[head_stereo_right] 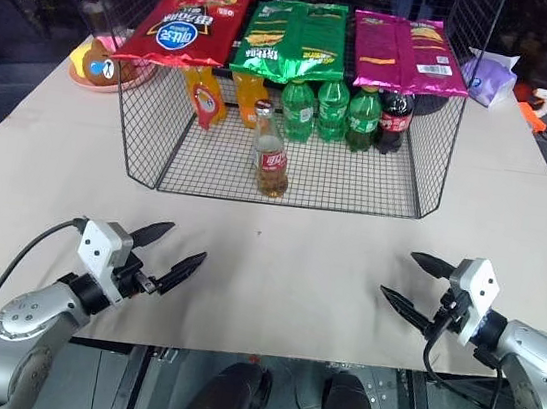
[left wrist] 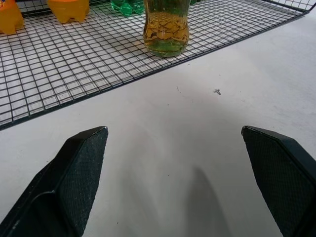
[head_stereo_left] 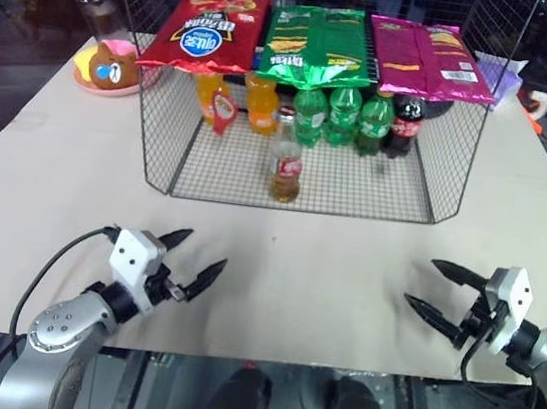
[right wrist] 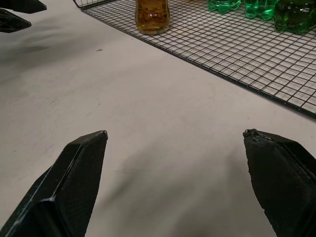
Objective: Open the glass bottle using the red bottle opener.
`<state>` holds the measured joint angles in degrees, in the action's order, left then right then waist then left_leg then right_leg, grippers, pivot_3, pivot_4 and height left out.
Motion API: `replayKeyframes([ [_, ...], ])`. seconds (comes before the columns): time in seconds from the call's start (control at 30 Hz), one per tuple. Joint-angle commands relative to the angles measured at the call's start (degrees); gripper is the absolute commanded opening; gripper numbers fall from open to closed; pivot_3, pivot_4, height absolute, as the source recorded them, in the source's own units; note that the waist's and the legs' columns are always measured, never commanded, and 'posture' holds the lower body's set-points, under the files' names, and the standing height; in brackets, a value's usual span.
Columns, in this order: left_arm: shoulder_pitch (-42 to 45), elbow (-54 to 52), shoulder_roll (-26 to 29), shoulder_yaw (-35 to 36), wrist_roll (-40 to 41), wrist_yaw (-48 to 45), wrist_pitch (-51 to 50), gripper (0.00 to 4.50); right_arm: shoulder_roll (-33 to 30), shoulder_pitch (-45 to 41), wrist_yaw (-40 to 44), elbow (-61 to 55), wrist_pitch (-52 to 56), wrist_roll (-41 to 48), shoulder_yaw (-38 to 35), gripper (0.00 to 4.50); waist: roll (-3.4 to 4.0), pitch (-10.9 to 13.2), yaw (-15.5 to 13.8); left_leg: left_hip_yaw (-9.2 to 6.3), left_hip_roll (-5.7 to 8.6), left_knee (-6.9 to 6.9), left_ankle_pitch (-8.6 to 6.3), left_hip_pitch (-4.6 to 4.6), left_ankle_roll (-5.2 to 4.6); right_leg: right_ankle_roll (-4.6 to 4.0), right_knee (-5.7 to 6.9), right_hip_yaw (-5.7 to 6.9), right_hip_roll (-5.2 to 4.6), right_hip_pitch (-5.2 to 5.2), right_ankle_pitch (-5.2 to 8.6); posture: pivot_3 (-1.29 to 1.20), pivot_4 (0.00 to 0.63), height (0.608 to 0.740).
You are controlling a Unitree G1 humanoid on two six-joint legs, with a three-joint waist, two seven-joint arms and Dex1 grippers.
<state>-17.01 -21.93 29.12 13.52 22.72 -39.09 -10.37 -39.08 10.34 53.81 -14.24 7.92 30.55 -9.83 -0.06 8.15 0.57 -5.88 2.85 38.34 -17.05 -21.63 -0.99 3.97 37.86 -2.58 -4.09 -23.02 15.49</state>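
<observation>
The glass bottle (head_stereo_left: 287, 166) stands upright at the front of the wire rack's floor, amber drink inside, red-and-white label, cap on; its base also shows in the left wrist view (left wrist: 166, 30). A flat red piece with a pale inset, the red bottle opener (head_stereo_left: 223, 111), rests in front of the left orange bottle inside the rack. My left gripper (head_stereo_left: 206, 247) is open above the table near its front edge, well short of the rack. My right gripper (head_stereo_left: 421, 280) is open at the front right, nothing between its fingers.
A wire rack (head_stereo_left: 161, 139) holds orange bottles (head_stereo_left: 261, 103), green bottles (head_stereo_left: 343, 115) and a cola bottle (head_stereo_left: 405, 124), with chip bags (head_stereo_left: 312, 41) on top. A plush bear on a pink plate (head_stereo_left: 108, 67) sits at the back left. The table's front edge runs just below both grippers.
</observation>
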Motion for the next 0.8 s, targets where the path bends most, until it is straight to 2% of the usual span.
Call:
replayKeyframes([
  [0.03,-0.19,-2.45,0.62,1.50,1.02,-0.37,0.76,4.50,0.48,-0.93,0.90,1.53,-2.11,-0.72,-1.09,4.45,-0.01,0.00,0.01,0.00,0.00,0.00,0.00,0.00,0.00,0.00,0.00,0.00,0.00,0.00,0.00,0.00,0.150,0.740],
  [0.4,0.81,-4.22,0.34,0.77,2.14,0.68,-0.97,4.50,2.36,-1.96,-0.34,3.28,-2.40,-2.17,-1.16,4.45,-0.01,0.00,0.00,-0.01,-0.01,0.00,0.02,-0.01,0.03,0.00,0.00,0.00,-0.01,-0.01,0.00,0.00,0.150,0.740],
  [0.8,3.24,-3.44,0.35,1.27,2.58,1.76,-1.60,4.50,4.46,-2.52,-1.24,-1.38,-2.35,-2.49,0.71,4.45,-0.01,0.00,0.00,-0.01,0.00,0.00,0.02,-0.01,0.04,0.00,0.01,0.01,0.01,-0.01,0.00,0.00,0.150,0.740],
])
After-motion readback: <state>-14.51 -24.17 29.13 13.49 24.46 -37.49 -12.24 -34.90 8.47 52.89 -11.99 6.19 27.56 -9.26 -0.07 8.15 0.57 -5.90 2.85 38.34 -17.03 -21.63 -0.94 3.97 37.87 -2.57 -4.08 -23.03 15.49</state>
